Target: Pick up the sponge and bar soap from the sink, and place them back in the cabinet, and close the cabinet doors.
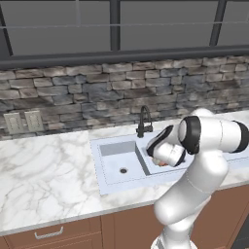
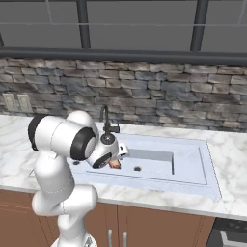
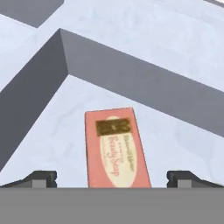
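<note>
The bar soap (image 3: 116, 148), a pinkish-orange block with a printed label, lies flat on the floor of the sink (image 3: 175, 144) near a basin corner. My gripper (image 3: 113, 179) hangs just above it, open, one fingertip on each side of the soap's near end and neither touching it. From the base views the hand is down in the sink (image 1: 97, 146) in front of the black faucet (image 1: 144, 121), with a bit of the soap (image 1: 163, 164) (image 2: 115, 164) peeking out under it. The sponge is out of view; the cabinet and its doors are in view below the counter.
The arm's elbow (image 1: 209, 136) leans over the marble counter (image 1: 44, 170). A basin with a round drain (image 1: 123, 170) lies left of the hand. A stone wall with outlets (image 1: 24, 121) runs behind. Brown base cabinets (image 2: 144, 226) sit below.
</note>
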Robot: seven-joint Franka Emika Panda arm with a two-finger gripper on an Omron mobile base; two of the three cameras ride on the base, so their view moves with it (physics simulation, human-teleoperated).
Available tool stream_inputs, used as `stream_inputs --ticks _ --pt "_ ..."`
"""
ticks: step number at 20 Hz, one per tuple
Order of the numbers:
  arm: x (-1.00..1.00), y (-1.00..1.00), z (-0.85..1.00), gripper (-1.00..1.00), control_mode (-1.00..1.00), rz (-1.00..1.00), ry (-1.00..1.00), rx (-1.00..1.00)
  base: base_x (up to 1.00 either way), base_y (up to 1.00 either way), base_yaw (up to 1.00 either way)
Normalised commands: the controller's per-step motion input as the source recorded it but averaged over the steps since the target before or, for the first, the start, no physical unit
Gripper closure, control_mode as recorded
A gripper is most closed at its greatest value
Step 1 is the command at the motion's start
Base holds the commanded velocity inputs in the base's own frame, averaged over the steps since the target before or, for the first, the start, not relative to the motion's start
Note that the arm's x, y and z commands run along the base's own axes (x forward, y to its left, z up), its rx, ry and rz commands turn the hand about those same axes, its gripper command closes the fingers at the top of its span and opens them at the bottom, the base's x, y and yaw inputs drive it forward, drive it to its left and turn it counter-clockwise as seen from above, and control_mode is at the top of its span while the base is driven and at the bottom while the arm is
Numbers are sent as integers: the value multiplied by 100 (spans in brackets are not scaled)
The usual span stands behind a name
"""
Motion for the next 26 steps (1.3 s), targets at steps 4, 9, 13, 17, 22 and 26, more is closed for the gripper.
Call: stream_inputs --ticks 4,9,13,17,22,26 --pt "7 0 -18 -100 -100 0 0 0 0 0 0" --pt "2 0 -18 -100 -100 0 0 0 0 0 0" --pt "0 0 -23 -100 -100 0 0 0 0 0 0" --pt "0 0 -22 -100 -100 0 0 0 0 0 0" --pt "0 0 -19 -100 -100 0 0 0 0 0 0" --pt "4 0 -20 -100 -100 0 0 0 0 0 0"
